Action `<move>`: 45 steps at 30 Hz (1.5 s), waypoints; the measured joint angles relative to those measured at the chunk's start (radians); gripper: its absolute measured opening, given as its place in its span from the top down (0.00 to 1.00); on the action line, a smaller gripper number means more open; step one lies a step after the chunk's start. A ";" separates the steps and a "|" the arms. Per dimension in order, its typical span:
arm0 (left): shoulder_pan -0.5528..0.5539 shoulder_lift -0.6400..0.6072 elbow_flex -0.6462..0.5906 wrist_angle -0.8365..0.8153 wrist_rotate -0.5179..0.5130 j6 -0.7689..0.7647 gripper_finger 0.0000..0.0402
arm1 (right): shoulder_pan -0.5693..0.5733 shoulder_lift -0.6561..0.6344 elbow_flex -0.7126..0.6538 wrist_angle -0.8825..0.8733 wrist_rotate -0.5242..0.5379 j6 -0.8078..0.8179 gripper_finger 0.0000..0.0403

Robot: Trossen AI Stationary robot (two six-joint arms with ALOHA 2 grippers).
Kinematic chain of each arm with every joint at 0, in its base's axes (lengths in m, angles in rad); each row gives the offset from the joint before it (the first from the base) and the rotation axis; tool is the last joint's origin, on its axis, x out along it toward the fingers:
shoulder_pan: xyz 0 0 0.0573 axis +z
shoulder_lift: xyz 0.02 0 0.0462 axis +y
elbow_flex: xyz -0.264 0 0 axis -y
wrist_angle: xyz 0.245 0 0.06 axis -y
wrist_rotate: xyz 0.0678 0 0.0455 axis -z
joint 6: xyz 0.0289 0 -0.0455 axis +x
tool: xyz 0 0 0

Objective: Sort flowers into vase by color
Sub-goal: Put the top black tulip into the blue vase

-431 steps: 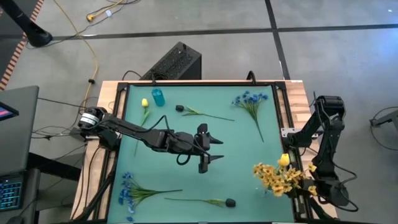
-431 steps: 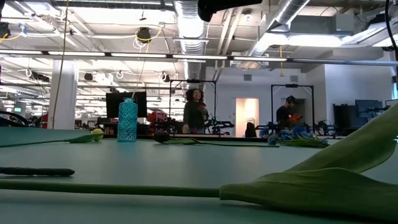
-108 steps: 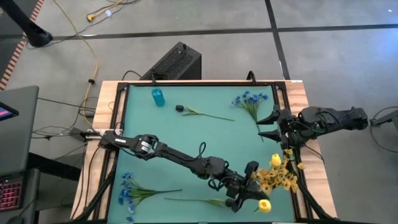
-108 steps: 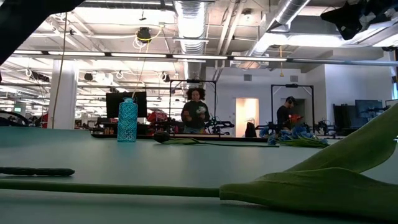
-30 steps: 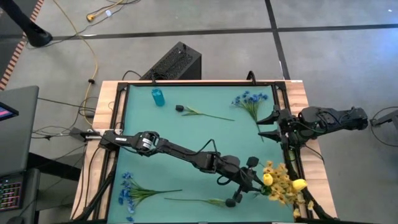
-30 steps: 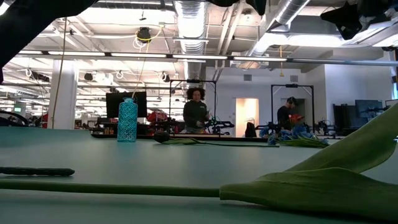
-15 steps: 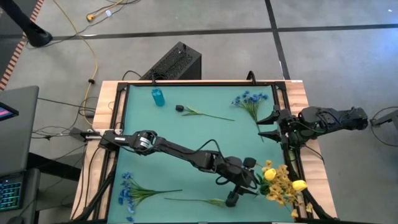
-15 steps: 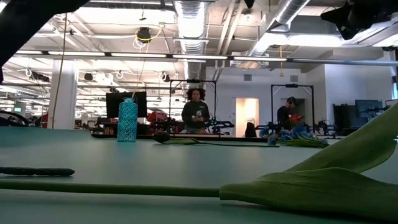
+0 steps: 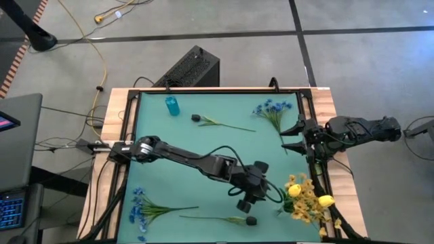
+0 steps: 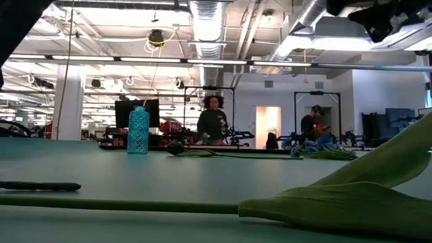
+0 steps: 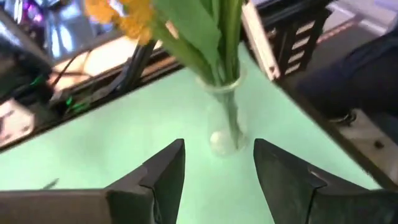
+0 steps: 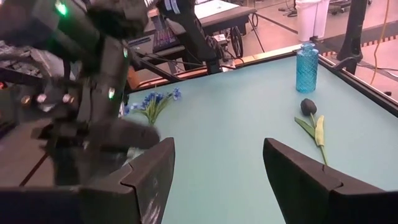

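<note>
A clear glass vase (image 11: 225, 124) at the table's near right corner holds yellow flowers (image 9: 306, 200) on green stems. My left gripper (image 9: 263, 188) hangs open just left of it, pointing at it, with nothing between its fingers (image 11: 166, 171). Loose flowers lie flat on the mat: a dark bud (image 9: 195, 118) and a blue cluster (image 9: 274, 110) at the far side, another blue cluster (image 9: 141, 207) and a dark bud (image 9: 251, 220) at the near side. My right gripper (image 9: 290, 134) waits open at the right edge.
A small blue patterned vase (image 9: 172, 106) stands at the far left of the mat and also shows in the low view (image 10: 138, 130). A black frame (image 9: 313, 169) rims the mat. People stand in the room beyond the table (image 10: 214, 121).
My left gripper has moved from the middle of the table toward the glass vase. The yellow flowers stay standing in the vase. My right arm has moved and its gripper has opened.
</note>
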 joint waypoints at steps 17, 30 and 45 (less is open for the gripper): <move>0.035 -0.121 -0.001 -0.604 -0.274 -0.029 0.58 | 0.000 0.010 0.000 0.033 0.088 -0.009 0.33; 0.134 -0.421 -0.462 -0.528 -0.173 -0.092 0.76 | -0.132 0.141 0.000 0.057 0.297 0.026 0.33; 0.148 -1.027 -1.267 0.184 -0.223 -0.273 0.81 | -0.496 0.386 0.000 0.110 0.057 0.017 0.33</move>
